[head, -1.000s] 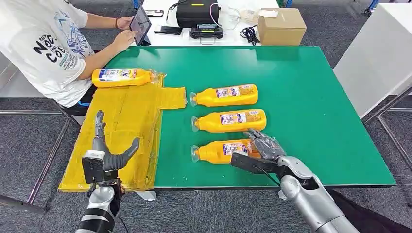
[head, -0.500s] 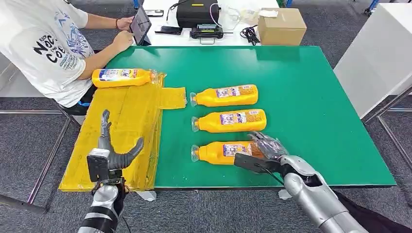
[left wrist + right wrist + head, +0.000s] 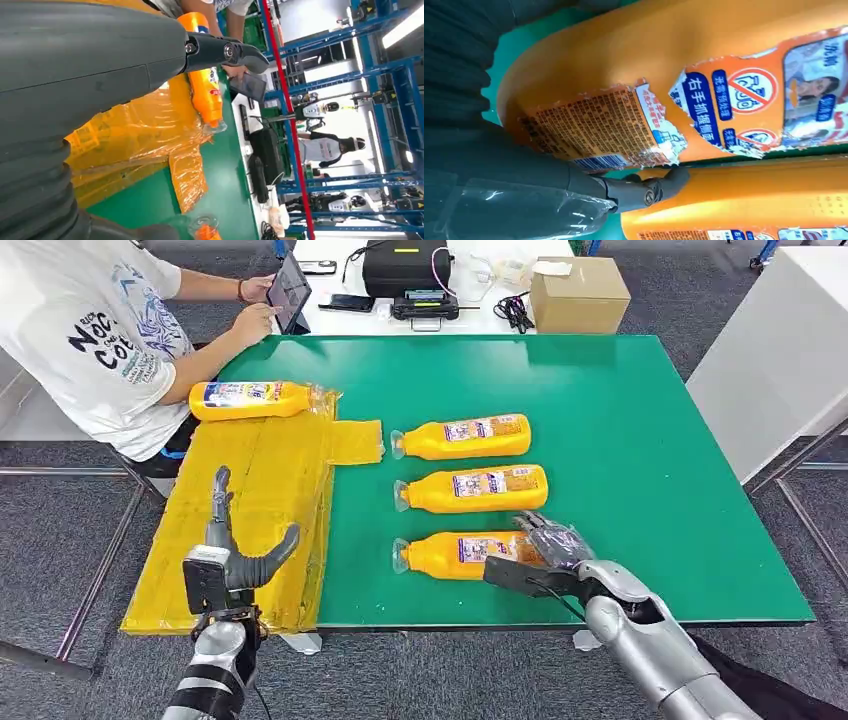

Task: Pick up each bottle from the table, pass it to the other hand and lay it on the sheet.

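The right hand [image 3: 545, 545] rests on the base end of the nearest bottle [image 3: 455, 553], which lies by the worktop's [image 3: 620, 440] near edge; its fingers [image 3: 644, 190] seem wrapped around it, though a firm grip is unclear. The left hand [image 3: 235, 560] hovers spread over the yellow sheet [image 3: 250, 490], holding nothing.

the bench [image 3: 620, 440] is plain green. the sheet [image 3: 250, 510] is glossy yellow-orange. the bottles [image 3: 465, 437] are orange with clear caps and labels in white, blue and red; the nearest bottle's [image 3: 455, 553] label is torn at the edges. the right hand [image 3: 545, 545] has dark grey fingers [image 3: 530, 530] on a silver arm. the box [image 3: 578, 292] is brown cardboard.
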`<state>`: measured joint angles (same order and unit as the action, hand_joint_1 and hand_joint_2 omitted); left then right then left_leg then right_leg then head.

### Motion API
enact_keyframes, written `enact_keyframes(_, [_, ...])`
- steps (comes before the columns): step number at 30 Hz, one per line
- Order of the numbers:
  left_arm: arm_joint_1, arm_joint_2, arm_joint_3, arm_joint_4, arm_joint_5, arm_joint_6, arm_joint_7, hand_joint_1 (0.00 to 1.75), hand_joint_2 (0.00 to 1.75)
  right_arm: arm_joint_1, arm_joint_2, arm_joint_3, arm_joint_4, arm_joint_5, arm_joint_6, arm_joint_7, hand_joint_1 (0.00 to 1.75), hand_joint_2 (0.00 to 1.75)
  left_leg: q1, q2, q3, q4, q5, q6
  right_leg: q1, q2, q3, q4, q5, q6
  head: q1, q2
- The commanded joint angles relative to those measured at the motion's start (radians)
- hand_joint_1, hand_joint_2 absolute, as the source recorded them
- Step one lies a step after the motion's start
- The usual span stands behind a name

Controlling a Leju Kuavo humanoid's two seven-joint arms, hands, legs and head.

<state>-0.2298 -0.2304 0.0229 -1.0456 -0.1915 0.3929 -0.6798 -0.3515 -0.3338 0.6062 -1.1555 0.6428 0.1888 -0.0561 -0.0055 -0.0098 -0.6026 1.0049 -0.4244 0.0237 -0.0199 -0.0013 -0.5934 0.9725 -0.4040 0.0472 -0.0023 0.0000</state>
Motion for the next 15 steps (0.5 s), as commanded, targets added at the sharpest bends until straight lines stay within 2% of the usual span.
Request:
enact_keyframes(1, [-0.040,-0.005,-0.022,0.096,-0.005,-0.006,-0.018,0.00,1.75,-0.004,0.037,0.060,0.094,0.002,-0.038,0.000,1.75,1.75,0.002,0.001,0.005,-0.001,-0.001,-0.002,0.002,0.000,0.005,-0.002,-0.001,-0.002,0.000,0.000])
enact_keyframes(3, [-0.040,-0.007,-0.029,0.103,-0.006,-0.012,-0.018,0.00,1.75,0.011,0.053,0.053,0.095,-0.006,-0.060,-0.012,1.75,1.75,0.001,0.000,0.003,-0.001,-0.001,-0.001,0.001,0.000,0.003,-0.001,0.000,-0.002,0.000,0.000])
enact_keyframes(4, [-0.036,-0.008,-0.039,0.095,0.001,-0.040,-0.018,0.00,1.75,0.062,0.085,-0.008,0.055,-0.069,-0.122,-0.106,1.75,1.75,0.002,0.000,0.005,-0.001,-0.001,-0.002,0.002,-0.001,0.005,-0.002,-0.001,-0.003,0.000,0.000])
enact_keyframes(7, [-0.030,-0.019,-0.043,0.084,-0.004,-0.046,-0.018,0.00,1.75,0.143,0.125,-0.062,-0.059,-0.080,-0.149,-0.132,1.75,1.75,0.003,-0.001,0.005,-0.001,-0.002,-0.002,0.003,-0.002,0.006,-0.002,-0.002,-0.003,0.000,0.000])
enact_keyframes(11, [-0.024,-0.022,-0.034,0.077,-0.007,-0.058,-0.018,0.00,1.75,0.173,0.163,-0.115,-0.113,-0.091,-0.170,-0.162,1.75,1.75,0.001,0.001,0.003,-0.001,-0.002,-0.002,0.001,0.001,0.003,0.000,-0.001,-0.002,0.000,0.000])
enact_keyframes(15, [-0.010,-0.025,-0.021,0.054,-0.006,-0.060,-0.018,0.00,1.75,0.211,0.233,-0.197,-0.178,-0.119,-0.233,-0.255,1.75,1.75,0.001,0.000,0.001,0.000,-0.001,-0.001,0.001,0.000,0.001,0.000,-0.001,-0.002,0.000,0.000])
